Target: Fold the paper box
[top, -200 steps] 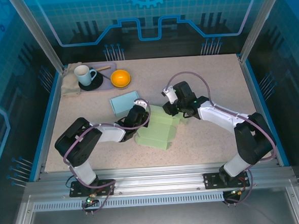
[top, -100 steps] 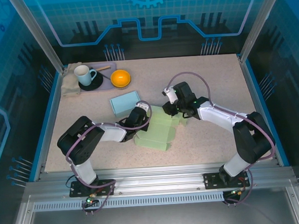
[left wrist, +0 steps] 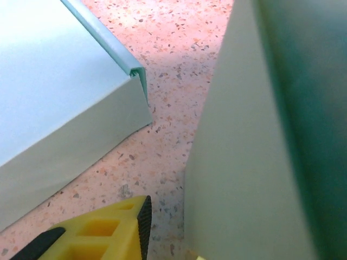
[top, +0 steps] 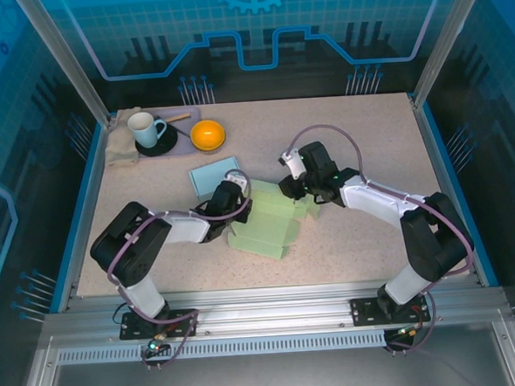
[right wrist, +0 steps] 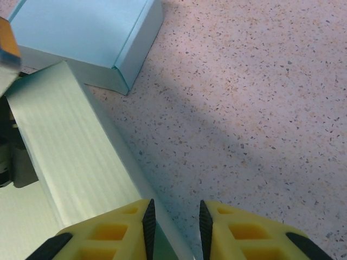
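Note:
The pale green paper box (top: 268,225) lies partly folded in the middle of the table. My left gripper (top: 234,199) is at its left edge. In the left wrist view one yellow finger (left wrist: 108,233) stands apart from an upright green panel (left wrist: 260,162), with bare table between them; the other finger is hidden behind the panel. The gripper is open. My right gripper (top: 290,189) is at the box's far right corner. Its jaws (right wrist: 173,208) are open and straddle the thin top edge of a box wall (right wrist: 76,146) without pinching it.
A light blue box (top: 214,176) (left wrist: 54,81) (right wrist: 87,38) lies just behind the green one, close to my left gripper. At the back left stand a tray (top: 181,119) with a white mug (top: 145,128), an orange bowl (top: 208,135) and a beige cloth (top: 121,147).
My left gripper has opened, let go of the green panel and drawn slightly left. The right gripper has hardly moved.

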